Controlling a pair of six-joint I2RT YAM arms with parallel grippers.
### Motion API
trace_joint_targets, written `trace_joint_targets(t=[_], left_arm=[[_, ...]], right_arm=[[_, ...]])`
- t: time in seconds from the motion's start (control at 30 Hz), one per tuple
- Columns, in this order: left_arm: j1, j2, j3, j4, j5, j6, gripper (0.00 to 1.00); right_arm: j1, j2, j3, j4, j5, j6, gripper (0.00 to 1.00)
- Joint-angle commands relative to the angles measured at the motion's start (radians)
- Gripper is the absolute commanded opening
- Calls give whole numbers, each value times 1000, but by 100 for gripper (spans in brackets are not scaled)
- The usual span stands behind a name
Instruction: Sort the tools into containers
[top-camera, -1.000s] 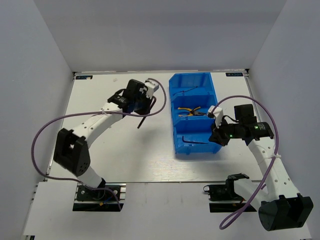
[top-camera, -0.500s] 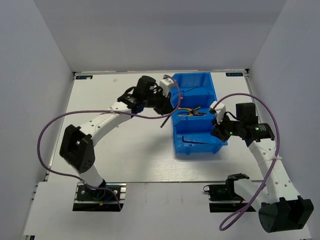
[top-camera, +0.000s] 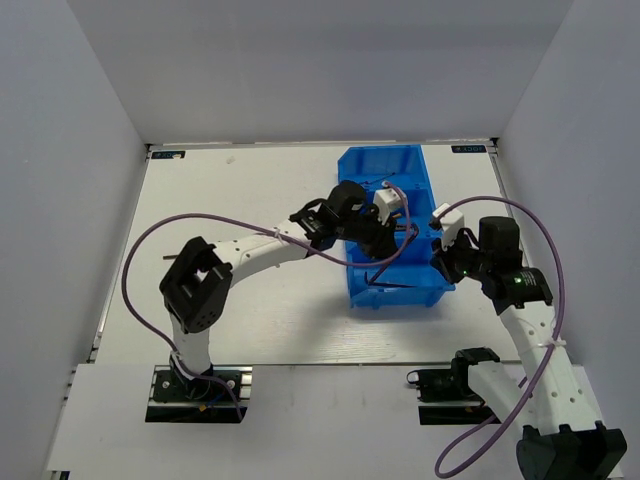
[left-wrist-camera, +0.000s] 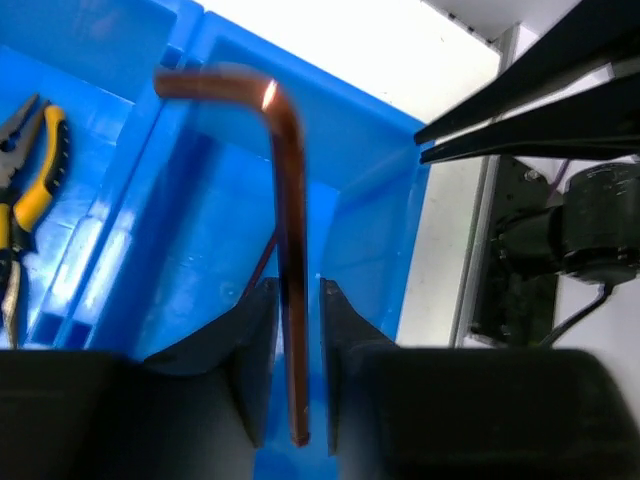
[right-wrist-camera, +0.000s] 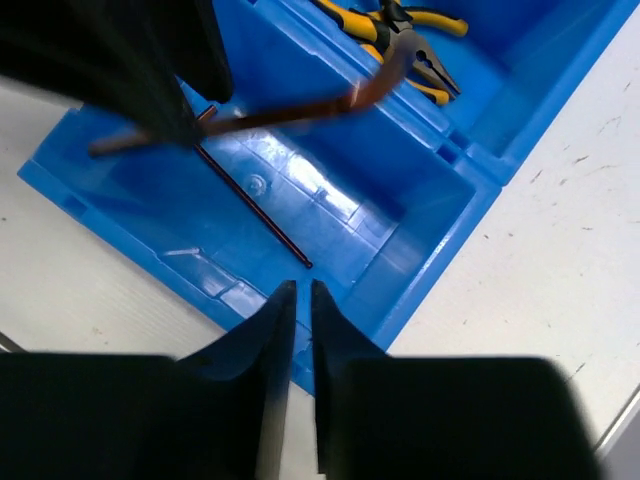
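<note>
A white flat counter (top-camera: 250, 320) carries everything. On its right half, closer to the far edge than the near one, stands a bright blue plastic rectangular bin (top-camera: 372, 160). Its three compartments run in a row from the near side to the far side.

The white-and-black left arm (top-camera: 255, 250) reaches from the near-left corner across the counter and over the bin's left wall. The right arm (top-camera: 525, 300) comes up from the near-right corner to the bin's right wall.

Pliers with yellow-and-black handles (right-wrist-camera: 410, 50) lie in the middle compartment.

A dark brownish L-shaped metal hex key (left-wrist-camera: 290, 250) hangs in the air above the near compartment, its long leg between the left jaws and its bent end pointing away from them. The left jaws are slightly spread. The key lies against one finger, and a sliver of blue shows between it and the other.

A thin dark rod-like tool (right-wrist-camera: 255, 210) lies slantwise on the floor of the near compartment, below the hex key. Which tool it is cannot be told.

The right jaws hang over the near compartment's right rim, almost pressed together with only a thin slit between them, and nothing is in it.
</note>
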Motion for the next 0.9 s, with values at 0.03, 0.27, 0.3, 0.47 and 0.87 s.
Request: trace_joint_targets(t=[0.03, 0.27, 0.3, 0.47, 0.87], left_arm=[[-27, -13, 55, 18, -45, -4, 47], [-5, -131, 52, -104, -190, 37, 52], [12, -164, 11, -121, -292, 28, 52], [191, -358, -160, -303, -592, -61, 49], [729, -228, -315, -500, -831, 39, 71]], right_arm=[[-6, -14, -5, 30, -12, 25, 25], [-6, 6, 6, 32, -60, 26, 33], [-5, 7, 8, 32, -64, 22, 33], [-5, 33, 8, 41, -109, 0, 34], [-8, 55, -52, 124, -198, 15, 40]])
